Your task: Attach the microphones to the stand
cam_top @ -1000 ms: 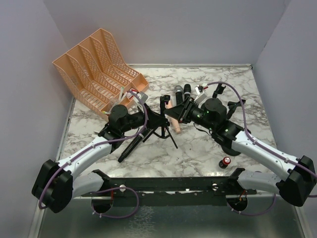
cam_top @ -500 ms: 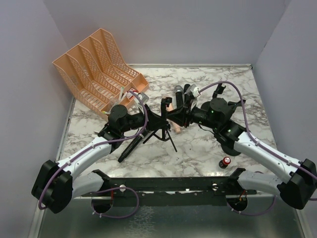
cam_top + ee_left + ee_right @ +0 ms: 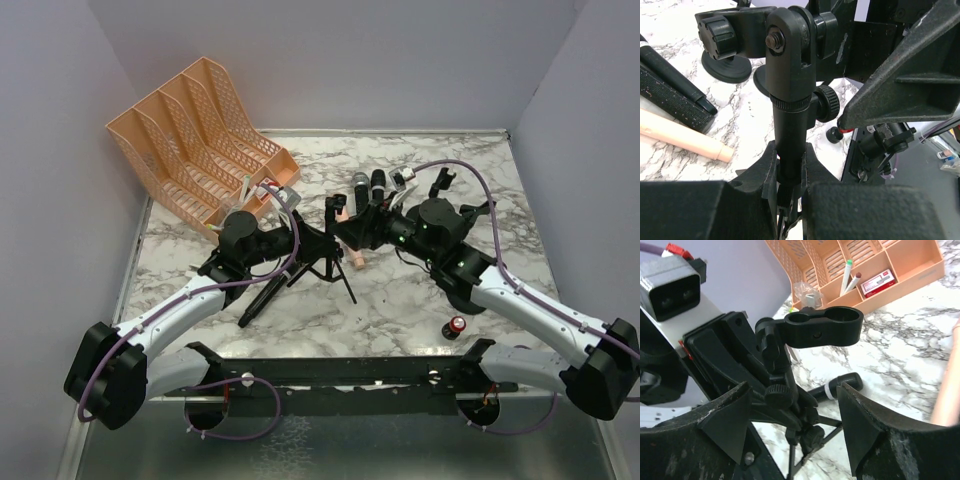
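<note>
The black tripod stand [image 3: 325, 262] is held up above the marble table, and my left gripper [image 3: 308, 243] is shut on its pole [image 3: 790, 125]. Its double-ring clip [image 3: 825, 327] sits empty at the top. My right gripper [image 3: 354, 228] is open just right of the clip, holding nothing, with its fingers [image 3: 725, 415] on either side of the stand's knobs. Behind the stand lie a silver-headed microphone [image 3: 360, 185], a black microphone [image 3: 378, 184] and a peach-pink one [image 3: 352, 255]. Another black microphone [image 3: 262, 294] lies left of the tripod.
A peach mesh file organizer [image 3: 205, 135] with pens and small items stands at the back left. A small red-topped battery [image 3: 456, 327] lies near the front right. Grey walls close in the table on three sides.
My right gripper's jaws have opened wide beside the stand's clip and the gripper has shifted slightly. The left gripper keeps its hold on the pole.
</note>
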`<action>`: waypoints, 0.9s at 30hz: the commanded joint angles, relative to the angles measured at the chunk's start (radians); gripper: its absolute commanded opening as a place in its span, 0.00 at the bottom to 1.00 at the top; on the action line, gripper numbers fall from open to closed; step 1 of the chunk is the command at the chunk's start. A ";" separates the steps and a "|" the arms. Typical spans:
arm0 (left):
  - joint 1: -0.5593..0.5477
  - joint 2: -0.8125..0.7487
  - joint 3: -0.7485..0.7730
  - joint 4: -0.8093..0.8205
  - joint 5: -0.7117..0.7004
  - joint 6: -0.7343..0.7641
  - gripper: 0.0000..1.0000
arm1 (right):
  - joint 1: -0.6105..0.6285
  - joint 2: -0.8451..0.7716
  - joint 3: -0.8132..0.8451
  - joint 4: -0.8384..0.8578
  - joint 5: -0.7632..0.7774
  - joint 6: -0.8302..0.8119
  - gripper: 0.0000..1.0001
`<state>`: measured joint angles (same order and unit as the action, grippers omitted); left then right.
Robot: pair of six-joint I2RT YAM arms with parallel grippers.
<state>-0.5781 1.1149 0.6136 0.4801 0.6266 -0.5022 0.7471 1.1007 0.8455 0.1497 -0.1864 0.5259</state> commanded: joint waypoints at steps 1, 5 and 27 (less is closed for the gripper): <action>-0.005 -0.009 0.019 0.055 -0.015 0.032 0.00 | 0.003 0.039 0.005 0.048 0.029 0.117 0.73; -0.006 -0.006 0.006 0.055 -0.012 0.034 0.00 | 0.003 0.101 0.049 0.063 0.004 0.127 0.73; -0.011 -0.006 -0.077 0.055 -0.010 -0.005 0.00 | 0.003 0.213 0.238 0.230 0.069 0.074 0.32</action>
<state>-0.5751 1.1156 0.5732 0.5270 0.5812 -0.4847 0.7494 1.3174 0.9787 0.2821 -0.1883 0.6491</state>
